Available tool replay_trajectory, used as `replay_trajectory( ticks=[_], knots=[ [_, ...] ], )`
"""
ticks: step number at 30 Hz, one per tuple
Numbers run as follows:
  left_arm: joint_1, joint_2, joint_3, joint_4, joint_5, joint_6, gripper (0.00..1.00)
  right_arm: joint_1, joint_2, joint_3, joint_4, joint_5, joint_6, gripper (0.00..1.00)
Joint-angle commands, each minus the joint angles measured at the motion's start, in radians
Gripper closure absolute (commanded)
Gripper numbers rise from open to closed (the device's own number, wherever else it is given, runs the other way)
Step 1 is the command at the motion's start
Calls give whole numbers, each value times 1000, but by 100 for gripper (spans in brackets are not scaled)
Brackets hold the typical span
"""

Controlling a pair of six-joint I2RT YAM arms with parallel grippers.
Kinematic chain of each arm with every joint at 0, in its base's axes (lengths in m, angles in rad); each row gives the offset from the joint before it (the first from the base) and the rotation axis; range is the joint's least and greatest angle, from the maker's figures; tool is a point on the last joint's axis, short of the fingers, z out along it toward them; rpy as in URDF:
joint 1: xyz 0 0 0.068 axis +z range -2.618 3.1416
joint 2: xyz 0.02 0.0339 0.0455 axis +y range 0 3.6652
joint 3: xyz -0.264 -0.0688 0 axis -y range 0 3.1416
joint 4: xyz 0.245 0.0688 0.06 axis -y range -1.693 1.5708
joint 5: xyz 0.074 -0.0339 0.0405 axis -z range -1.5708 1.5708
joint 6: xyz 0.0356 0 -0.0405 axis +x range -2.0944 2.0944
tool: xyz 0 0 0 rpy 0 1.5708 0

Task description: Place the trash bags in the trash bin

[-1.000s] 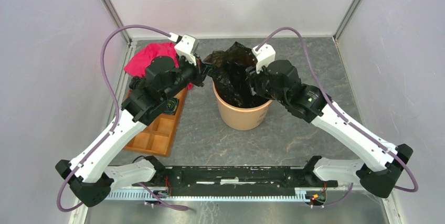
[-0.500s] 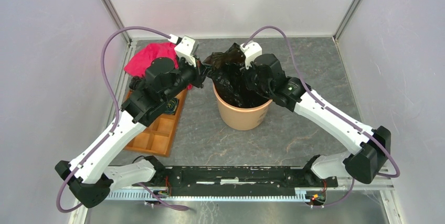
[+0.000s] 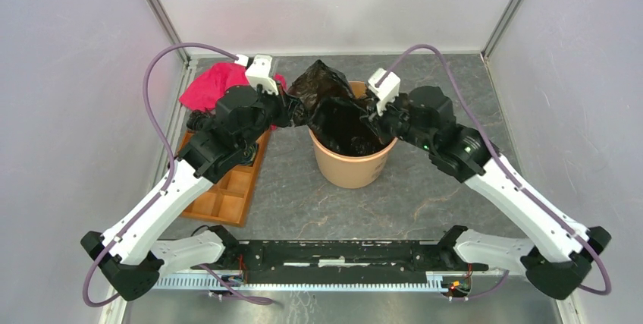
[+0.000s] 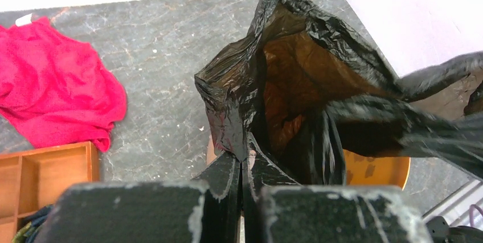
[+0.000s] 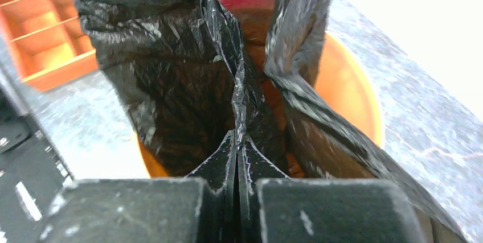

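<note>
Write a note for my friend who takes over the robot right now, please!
Left gripper: shut on the black trash bag's left edge.
Right gripper: shut on its right edge.
Bag: bottom hangs inside the orange trash bin, top bunched above the rim.
Done: bag gripped and partly in.
To do: probably lower the rest in, then let go.

Hidden behind the trash bag (image 4: 228, 95), the trash bin (image 4: 376, 169) shows only an orange sliver right of the left jaws | bag's stretch far right of those jaws blurred | tray (image 5: 51, 49) cut off at the edge, up-left of the right jaws | red cloth (image 4: 51, 95) clipped at the left edge
</note>
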Motion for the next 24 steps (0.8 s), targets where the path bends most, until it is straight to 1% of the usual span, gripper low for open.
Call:
replay_trajectory(
  ticks=[1, 4, 9, 13, 15, 16, 21, 24],
  knots=[
    [4, -4, 20, -21, -8, -92, 96, -2, -69, -87, -59, -233, -46, 99],
    [4, -14, 16, -54, -25, -102, 94, -2, -109, -164, -56, -277, -35, 99],
    [5, -42, -7, -83, -20, -128, 93, -2, -186, -239, -55, -271, -7, 99],
    [6, -50, -19, -83, 9, -149, 97, -2, -243, -261, -43, -257, 13, 99],
    [6, -51, -19, -83, 26, -157, 98, -2, -257, -259, -43, -236, 23, 92],
    [6, -52, -18, -83, 33, -161, 98, -2, -265, -257, -42, -224, 28, 91],
    [6, -69, -19, -84, 61, -182, 98, -3, -306, -266, -30, -206, 41, 91],
    [6, -88, -44, -86, 77, -204, 98, -3, -328, -298, -40, -236, 40, 92]
  ],
)
